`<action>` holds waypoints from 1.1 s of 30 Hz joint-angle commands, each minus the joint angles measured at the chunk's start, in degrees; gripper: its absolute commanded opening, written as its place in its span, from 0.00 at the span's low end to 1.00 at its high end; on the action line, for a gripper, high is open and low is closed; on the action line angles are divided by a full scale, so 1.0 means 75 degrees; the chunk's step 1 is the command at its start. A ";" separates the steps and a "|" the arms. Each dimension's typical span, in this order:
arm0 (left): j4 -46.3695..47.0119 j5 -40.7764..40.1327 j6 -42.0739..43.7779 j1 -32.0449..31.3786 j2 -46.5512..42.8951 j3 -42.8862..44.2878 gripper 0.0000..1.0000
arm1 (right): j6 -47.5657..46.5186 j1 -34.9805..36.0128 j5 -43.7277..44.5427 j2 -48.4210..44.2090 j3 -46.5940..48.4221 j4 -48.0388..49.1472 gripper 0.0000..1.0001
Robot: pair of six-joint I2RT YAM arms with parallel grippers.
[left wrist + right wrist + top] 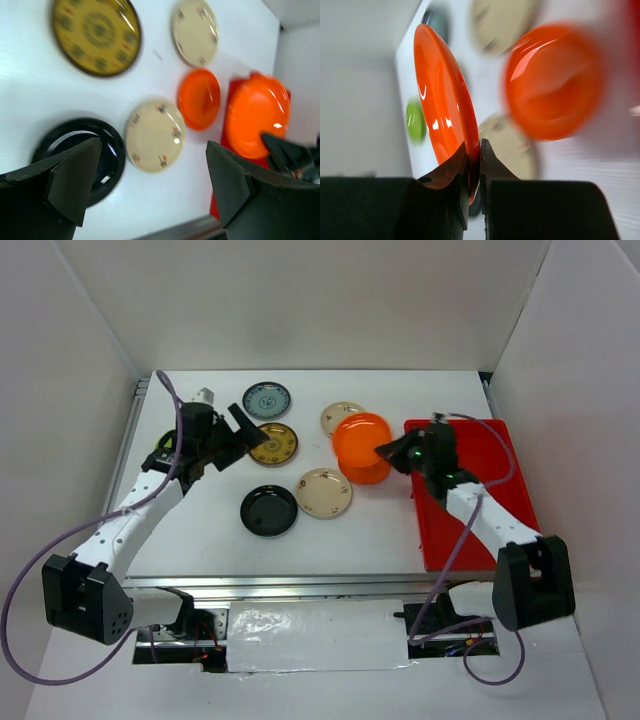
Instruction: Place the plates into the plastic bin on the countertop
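**A:** Why is the orange plate (440,100) standing on edge?

**B:** The right jaws are pinching its rim tight, probably tilting it clear of the surface (380,530), just beside the red bin (500,465). The left jaws are hanging wide open, empty, near the brown-gold plate (272,444).

An orange plate (442,100) is held tilted beside the red bin (500,490) at the table's (200,540) right edge; other plates (324,492) are laid flat.
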 commanded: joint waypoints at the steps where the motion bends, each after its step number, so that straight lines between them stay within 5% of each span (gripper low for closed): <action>1: -0.0758 -0.1351 0.0099 0.0496 -0.0298 0.0341 0.99 | 0.1145 -0.1551 0.1110 -0.1095 -0.1172 0.0227 0.00; 7: -0.0689 -0.0942 0.0521 0.1386 -0.0159 0.0014 0.99 | 0.0841 -0.4363 0.0798 -0.0819 -0.1375 -0.0125 0.00; 17: -0.0418 -0.0613 0.0346 0.2346 0.0966 -0.0198 0.99 | 0.0947 -0.5082 0.0631 0.1104 -0.0707 0.0297 0.02; 19: -0.0325 -0.0589 0.0323 0.2582 0.1061 -0.0256 0.99 | 0.0853 -0.5059 0.0619 0.1305 -0.0521 0.0251 0.33; 21: -0.0255 -0.0659 0.0276 0.2828 0.1119 -0.0373 0.99 | 0.0818 -0.5036 0.0852 0.1259 -0.0449 0.0111 0.84; 22: -0.0254 -0.0671 0.0241 0.2910 0.1131 -0.0409 0.99 | 0.0794 -0.4978 0.0970 0.1201 -0.0437 0.0040 1.00; 33: -0.0570 -0.1514 -0.0907 0.3743 0.0815 -0.0948 0.99 | 0.0454 -0.3606 0.3725 -0.0722 0.0570 -0.3018 1.00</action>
